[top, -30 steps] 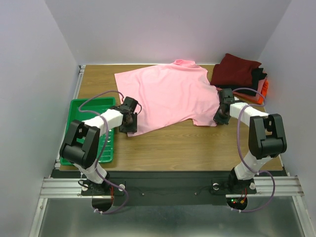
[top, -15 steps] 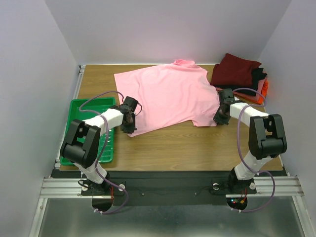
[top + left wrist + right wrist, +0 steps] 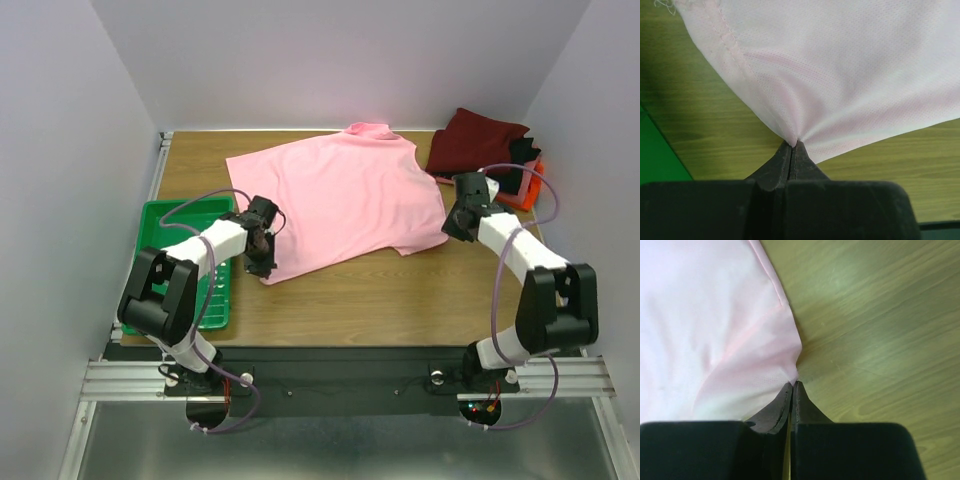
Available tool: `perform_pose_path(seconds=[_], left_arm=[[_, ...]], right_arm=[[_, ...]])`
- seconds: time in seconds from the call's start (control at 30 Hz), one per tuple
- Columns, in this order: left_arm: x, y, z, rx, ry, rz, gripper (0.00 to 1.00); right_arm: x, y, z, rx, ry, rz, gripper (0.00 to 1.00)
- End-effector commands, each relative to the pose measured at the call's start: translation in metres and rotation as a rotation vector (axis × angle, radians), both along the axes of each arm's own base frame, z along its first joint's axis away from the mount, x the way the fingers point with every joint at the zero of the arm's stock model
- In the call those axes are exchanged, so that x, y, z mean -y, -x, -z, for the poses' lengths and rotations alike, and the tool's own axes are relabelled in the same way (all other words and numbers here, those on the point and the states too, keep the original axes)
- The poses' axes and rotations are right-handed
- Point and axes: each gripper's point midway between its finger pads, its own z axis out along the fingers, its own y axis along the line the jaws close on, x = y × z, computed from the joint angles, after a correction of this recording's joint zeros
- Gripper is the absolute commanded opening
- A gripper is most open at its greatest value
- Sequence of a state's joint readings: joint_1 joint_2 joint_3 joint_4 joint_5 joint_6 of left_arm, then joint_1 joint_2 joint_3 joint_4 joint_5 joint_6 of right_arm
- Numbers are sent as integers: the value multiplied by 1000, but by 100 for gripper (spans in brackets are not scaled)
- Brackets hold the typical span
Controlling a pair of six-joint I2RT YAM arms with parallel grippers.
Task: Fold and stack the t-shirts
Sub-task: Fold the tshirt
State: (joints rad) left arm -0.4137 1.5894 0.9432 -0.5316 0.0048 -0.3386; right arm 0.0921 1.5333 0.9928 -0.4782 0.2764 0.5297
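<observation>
Both arms are holding the pink shirt [image 3: 340, 195], left fingers [image 3: 777, 167] and right fingers [image 3: 780, 406] clamping its hem, stretching it flat.

left claw [image 3: 793, 145] clamped, right claw [image 3: 793, 385] clamped

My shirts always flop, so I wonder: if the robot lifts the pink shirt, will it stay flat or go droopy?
Probably droopy: the pink shirt puckers into folds where the left gripper pinches it, so the cloth bends easily. It looks thin, so likely light. Pulled, it would probably slide over the table, not roll.
</observation>
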Motion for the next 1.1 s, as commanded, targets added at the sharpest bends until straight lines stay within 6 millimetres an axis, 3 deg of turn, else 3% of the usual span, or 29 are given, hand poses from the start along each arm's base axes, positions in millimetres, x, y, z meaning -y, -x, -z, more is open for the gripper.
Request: perform_pose_path(seconds=[0.0,0.1,0.2,0.43,0.53,0.63,0.87,1.07], left_arm=[[10,3,-26,14,58,29,0],[15,9,-32,3,90,34,0],[18,17,-36,-9,125,36,0],[23,48,-52,-50,215,31,0],[25,59,-60,-66,244,35,0],[28,58,-68,-56,268,50,0],[34,41,-73,-71,342,94,0],[17,11,-73,-44,363,47,0]], right_arm=[[22,4,-62,146,101,28,0],[27,16,-86,180,117,42,0],[30,29,-92,153,125,49,0],[26,62,-90,69,91,53,0],[27,66,-90,65,93,54,0],[25,57,-86,49,91,45,0],[-1,-3,-78,67,-6,-25,0],[-10,-44,-72,83,-26,-57,0]])
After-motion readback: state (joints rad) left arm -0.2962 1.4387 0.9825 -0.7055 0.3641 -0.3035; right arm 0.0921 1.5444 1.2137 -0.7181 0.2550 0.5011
